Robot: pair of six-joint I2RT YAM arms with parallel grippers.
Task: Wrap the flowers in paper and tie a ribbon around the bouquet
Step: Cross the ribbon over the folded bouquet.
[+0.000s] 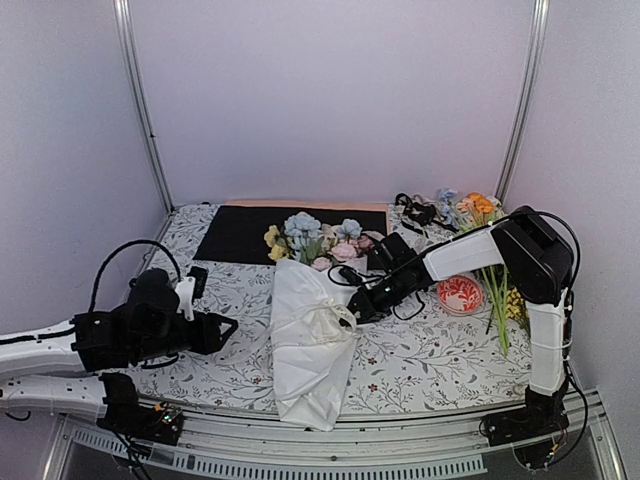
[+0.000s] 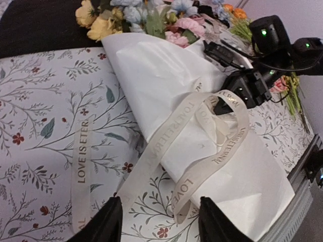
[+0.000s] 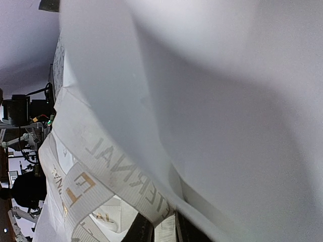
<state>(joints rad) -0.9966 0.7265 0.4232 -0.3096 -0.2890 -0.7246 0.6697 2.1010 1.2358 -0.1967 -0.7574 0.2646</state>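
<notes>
The bouquet (image 1: pixel 308 350) lies mid-worktop (image 1: pixel 420 365). The right gripper (image 1: pixel 358 306) pinches its ribbon (image 1: pixel 338 320); the left gripper (image 1: pixel 230 332) gapes, well apart. The left wrist view shows lettered ribbon tails between its 2 fingers (image 2: pixel 108 224).

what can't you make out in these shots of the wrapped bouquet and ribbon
- Stems of the flowers: hidden inside the paper, every view.
- One strand of the ribbon: left wrist view, runs off the bottom edge beside the left gripper.
- Tips of the right gripper: right wrist view, cut by the bottom edge; paper fills most of the rest.
- Whether the ribbon is knotted: top view, too small.
</notes>
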